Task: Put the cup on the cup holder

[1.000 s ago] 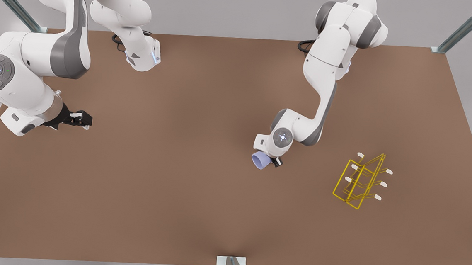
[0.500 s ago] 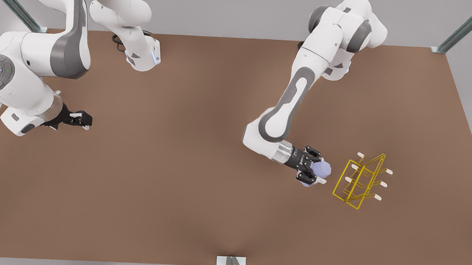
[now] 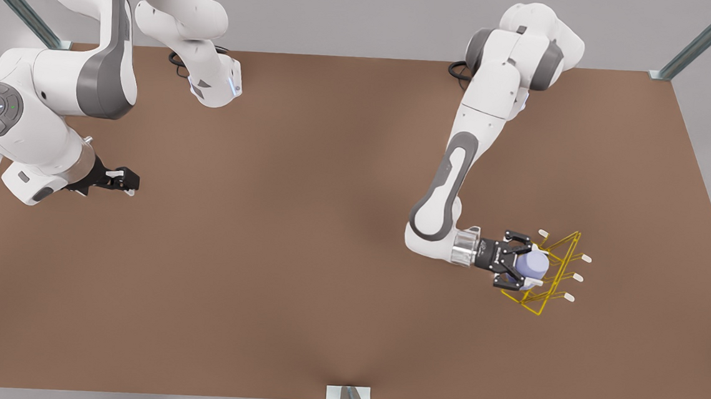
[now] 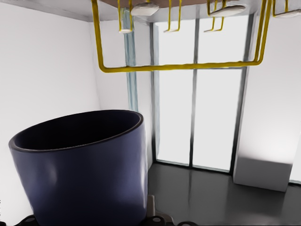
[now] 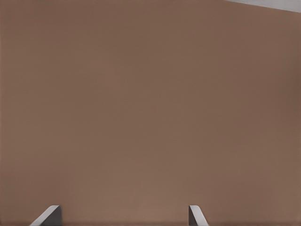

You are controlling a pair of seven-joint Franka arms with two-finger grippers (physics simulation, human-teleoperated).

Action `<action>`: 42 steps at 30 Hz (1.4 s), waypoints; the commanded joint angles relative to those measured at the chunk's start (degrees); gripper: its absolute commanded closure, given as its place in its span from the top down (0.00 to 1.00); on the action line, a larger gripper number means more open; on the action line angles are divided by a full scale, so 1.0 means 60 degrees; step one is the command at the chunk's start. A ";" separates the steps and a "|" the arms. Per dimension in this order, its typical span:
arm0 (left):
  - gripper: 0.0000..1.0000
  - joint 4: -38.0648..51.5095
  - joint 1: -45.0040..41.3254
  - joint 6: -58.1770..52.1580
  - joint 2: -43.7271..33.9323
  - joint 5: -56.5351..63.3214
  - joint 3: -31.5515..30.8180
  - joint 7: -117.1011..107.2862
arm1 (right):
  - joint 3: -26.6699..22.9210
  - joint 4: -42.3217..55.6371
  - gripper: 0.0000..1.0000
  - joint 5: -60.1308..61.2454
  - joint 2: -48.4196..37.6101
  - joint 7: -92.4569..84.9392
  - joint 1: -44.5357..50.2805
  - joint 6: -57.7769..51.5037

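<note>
The left gripper (image 3: 529, 263) is clenched on the cup (image 3: 532, 262), one finger on each side of it. In the front view it reaches in level from the rack's left, with the cup held upside down, its closed bottom up and its open rim down. The cup is off the table, held short of the rack's pegs with a clear gap between; no peg is inside it. In the left wrist view the cup (image 4: 84, 165) looks dark blue, its open rim facing the top of the picture, and the yellow wires of the rack (image 4: 183, 66) with white-tipped pegs stand just beyond that rim.

The rack (image 3: 553, 282) is a yellow wire A-frame standing on the brown table (image 3: 263, 268). White peg tips stick out on the side away from the cup, clear of the gripper.

The right gripper (image 3: 125, 180) hangs well apart from the rack, far across the table toward the front view's left edge, where that arm waits. Its fingers (image 5: 195, 215) are spread, two pale tips apart with bare brown table between them in the right wrist view, gripping nothing.

Both arm bases sit along the table's far edge from the rack, and the left arm stretches from its base down to the rack.
</note>
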 commanded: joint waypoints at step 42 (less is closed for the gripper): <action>1.00 -0.0421 0.0197 0.0847 0.0463 -0.0469 0.0225 -0.1456 | 0.0058 0.0428 1.00 0.0078 0.0092 0.0028 -0.0263 0.0023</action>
